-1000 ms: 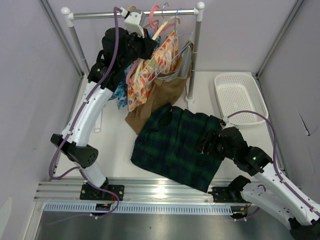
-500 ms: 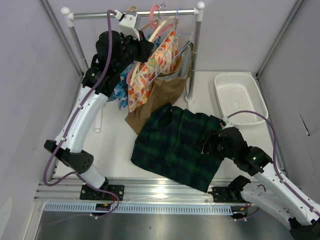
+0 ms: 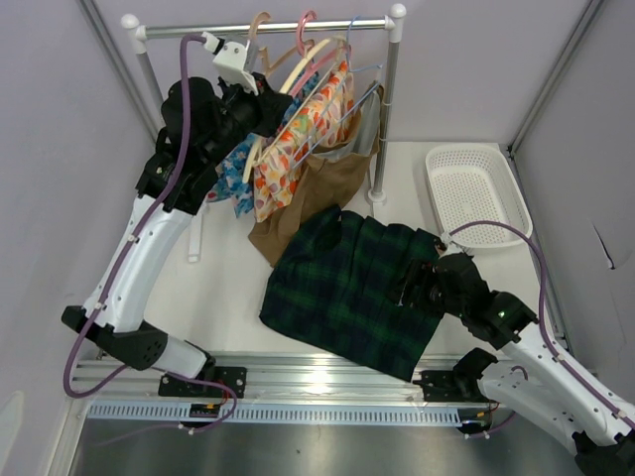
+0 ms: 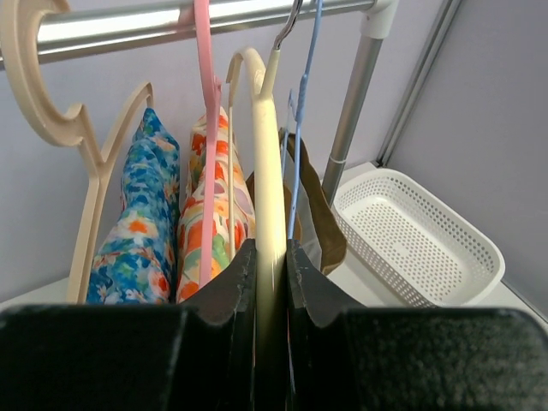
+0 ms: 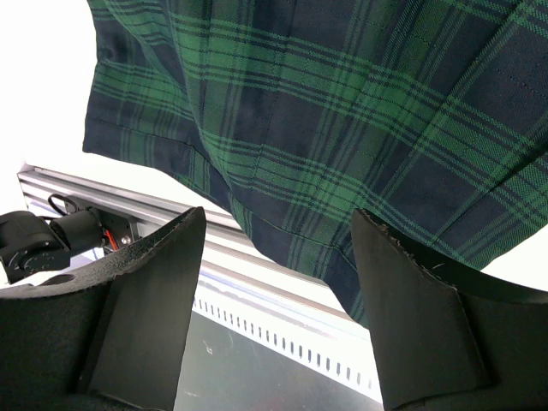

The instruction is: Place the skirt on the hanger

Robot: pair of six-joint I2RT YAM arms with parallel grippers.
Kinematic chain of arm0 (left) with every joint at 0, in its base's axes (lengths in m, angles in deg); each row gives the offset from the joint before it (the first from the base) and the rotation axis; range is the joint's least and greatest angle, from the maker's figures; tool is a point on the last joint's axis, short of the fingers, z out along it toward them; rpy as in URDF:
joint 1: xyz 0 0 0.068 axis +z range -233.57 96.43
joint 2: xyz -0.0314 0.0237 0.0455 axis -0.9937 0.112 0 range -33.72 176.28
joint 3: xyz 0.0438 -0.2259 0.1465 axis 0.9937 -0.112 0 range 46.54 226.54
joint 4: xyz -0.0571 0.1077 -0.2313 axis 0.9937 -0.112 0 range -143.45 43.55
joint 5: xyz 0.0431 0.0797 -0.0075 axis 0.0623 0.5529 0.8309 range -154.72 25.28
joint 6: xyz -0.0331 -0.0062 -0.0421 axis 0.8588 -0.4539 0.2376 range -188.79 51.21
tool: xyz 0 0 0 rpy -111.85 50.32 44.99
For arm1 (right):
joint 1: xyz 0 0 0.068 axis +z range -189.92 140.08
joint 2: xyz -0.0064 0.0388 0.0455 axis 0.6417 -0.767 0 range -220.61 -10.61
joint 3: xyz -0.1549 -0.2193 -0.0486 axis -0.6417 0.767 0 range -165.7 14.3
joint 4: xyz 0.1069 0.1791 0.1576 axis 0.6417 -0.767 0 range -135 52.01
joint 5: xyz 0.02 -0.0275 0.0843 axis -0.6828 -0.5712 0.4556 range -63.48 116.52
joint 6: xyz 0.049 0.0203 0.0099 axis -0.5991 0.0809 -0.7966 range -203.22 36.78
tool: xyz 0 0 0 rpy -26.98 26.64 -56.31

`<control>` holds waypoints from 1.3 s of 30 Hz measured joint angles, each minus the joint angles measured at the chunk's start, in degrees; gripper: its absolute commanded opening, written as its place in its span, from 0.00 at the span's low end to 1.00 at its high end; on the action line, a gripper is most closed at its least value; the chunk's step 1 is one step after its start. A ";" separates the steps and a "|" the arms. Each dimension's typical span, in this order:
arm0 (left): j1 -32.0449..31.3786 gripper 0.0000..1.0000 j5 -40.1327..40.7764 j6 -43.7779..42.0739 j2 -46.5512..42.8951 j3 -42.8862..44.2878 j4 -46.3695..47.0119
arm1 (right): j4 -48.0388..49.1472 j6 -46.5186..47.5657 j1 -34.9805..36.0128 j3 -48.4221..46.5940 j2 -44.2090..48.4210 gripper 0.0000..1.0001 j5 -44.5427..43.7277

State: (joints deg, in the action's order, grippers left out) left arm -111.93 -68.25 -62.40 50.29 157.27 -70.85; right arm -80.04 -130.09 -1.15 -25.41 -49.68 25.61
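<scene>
The dark green and navy plaid skirt (image 3: 347, 288) lies flat on the white table; it fills the top of the right wrist view (image 5: 342, 111). My right gripper (image 3: 417, 288) hovers open over the skirt's right edge, jaws wide apart with nothing between them (image 5: 280, 214). My left gripper (image 3: 268, 107) is up at the clothes rack, shut on an arm of the pale cream hanger (image 4: 267, 171), which stands edge-on between the fingers. The hanger's hook (image 4: 244, 64) sits just under the rail. From above, the hanger (image 3: 301, 67) slants among the hanging clothes.
On the rail (image 3: 268, 28) hang a tan hanger (image 4: 51, 103), a pink hanger (image 4: 205, 128), a blue wire hanger (image 4: 300, 128), floral garments (image 3: 298, 139) and a brown garment (image 3: 313, 198). The rack post (image 3: 389, 109) stands right of them. A white basket (image 3: 476, 193) sits at the back right.
My left arm has swung left and toward the front, carrying the gripped cream hanger with it. The right arm and the skirt have not moved.
</scene>
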 measured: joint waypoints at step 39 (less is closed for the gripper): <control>0.00 0.00 -0.20 -1.49 -31.98 -19.58 -5.44 | -1.05 0.85 0.59 1.53 -2.05 0.73 0.28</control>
State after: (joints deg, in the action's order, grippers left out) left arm -111.93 -68.44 -63.88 18.31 137.69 -76.29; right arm -81.09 -129.24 -0.56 -23.88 -51.73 25.89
